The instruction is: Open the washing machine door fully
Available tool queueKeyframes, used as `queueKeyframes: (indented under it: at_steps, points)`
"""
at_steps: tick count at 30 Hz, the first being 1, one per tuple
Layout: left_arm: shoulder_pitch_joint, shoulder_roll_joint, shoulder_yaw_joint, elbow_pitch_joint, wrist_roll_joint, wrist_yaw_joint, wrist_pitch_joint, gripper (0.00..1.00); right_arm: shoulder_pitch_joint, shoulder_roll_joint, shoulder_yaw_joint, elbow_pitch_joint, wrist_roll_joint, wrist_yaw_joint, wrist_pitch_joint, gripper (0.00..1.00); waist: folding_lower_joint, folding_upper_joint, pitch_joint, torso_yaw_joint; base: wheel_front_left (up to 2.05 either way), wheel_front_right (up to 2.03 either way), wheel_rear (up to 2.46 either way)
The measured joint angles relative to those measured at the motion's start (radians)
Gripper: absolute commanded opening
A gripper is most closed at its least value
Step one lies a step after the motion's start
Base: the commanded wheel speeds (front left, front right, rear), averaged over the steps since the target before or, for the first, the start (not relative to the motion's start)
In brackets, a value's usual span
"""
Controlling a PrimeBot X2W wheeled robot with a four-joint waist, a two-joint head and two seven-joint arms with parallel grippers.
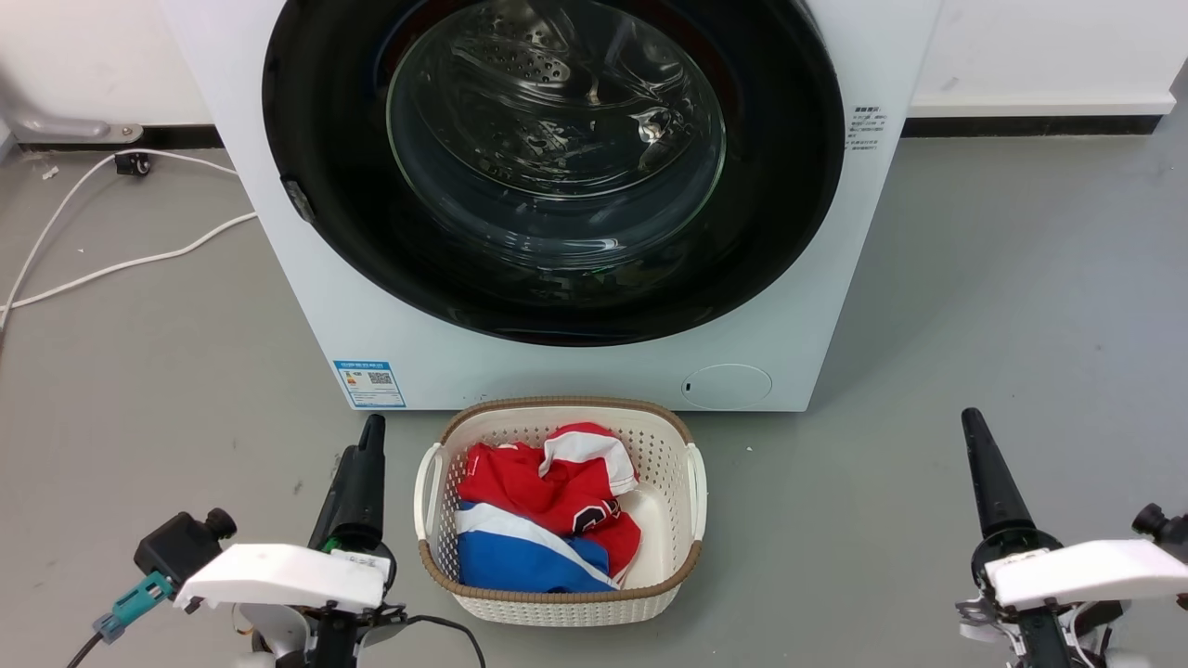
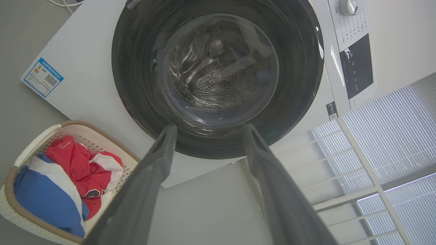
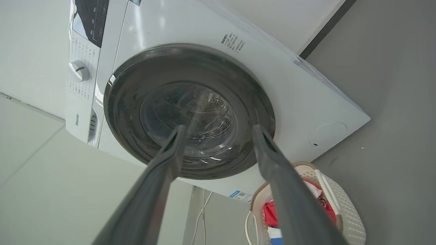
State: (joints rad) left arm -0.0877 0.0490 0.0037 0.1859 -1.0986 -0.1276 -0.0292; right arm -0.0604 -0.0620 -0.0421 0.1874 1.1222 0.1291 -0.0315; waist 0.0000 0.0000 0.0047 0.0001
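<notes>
None of the job is done yet. The washing machine door (image 1: 554,167) sits shut, flush against the front of the washer (image 1: 371,320), with its black ring and glass bowl facing me and the drum visible through the glass. No gap shows along its rim in any view.

My left gripper (image 2: 208,127): fingers apart, nothing between them, aimed at the lower part of the door, not touching. My right gripper (image 3: 218,127): same again, spread and empty, pointed at the door from the other side and clear of it. In the head view they hang low, one on each side of the basket (image 1: 566,405).

Left to do, as I judge it: everything. Reach the rim, release it, swing the door out to its full travel. A small grey catch (image 1: 297,200) on the rim at my left looks like the place to pull. Hinge side I cannot tell.

Count:
- washer, one; door, one
- round white flap (image 1: 727,385) low on the front, one
- blue label (image 1: 369,382), one
- knob (image 3: 79,70), one
- basket, one, just before the washer; clothes (image 1: 548,520) in it are red, white and blue — number of pieces unclear
- white cable (image 1: 121,264) on the floor at my left, two runs showing; whether one cord, cannot tell
- grippers, two
</notes>
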Motion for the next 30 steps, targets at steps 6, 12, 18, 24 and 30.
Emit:
queueKeyframes:
  at_steps: [6, 12, 18, 24, 30]
  points:
    - [-0.005, 0.003, -0.01, -0.002, 0.122, 0.0, -0.02, 1.0, 0.0, 0.002, 0.011, -0.021, -0.158, 0.0, -0.012, 1.0, 0.0, 0.0, 0.0, 0.0, 0.0, 0.0, 0.0]
    - [-0.005, 0.007, -0.013, -0.004, 0.225, 0.0, -0.04, 1.0, 0.0, 0.004, 0.012, -0.039, -0.291, 0.0, -0.012, 1.0, 0.0, 0.0, 0.0, -0.001, 0.0, 0.0, 0.0]
    - [-0.015, 0.016, -0.029, -0.005, 0.326, 0.0, -0.06, 1.0, 0.003, 0.007, 0.003, -0.058, -0.398, 0.0, -0.012, 1.0, 0.0, 0.0, 0.0, -0.002, 0.0, 0.0, 0.0]
    - [-0.021, 0.024, -0.049, 0.0, 0.424, 0.0, -0.081, 1.0, 0.008, 0.008, 0.001, -0.076, -0.505, 0.0, -0.012, 1.0, 0.0, 0.0, 0.002, -0.002, 0.0, 0.0, 0.0]
    - [-0.026, 0.031, -0.062, 0.004, 0.5, 0.0, -0.098, 1.0, 0.013, 0.009, 0.002, -0.086, -0.579, 0.0, -0.015, 1.0, 0.0, 0.0, 0.002, -0.003, 0.0, 0.0, 0.0]
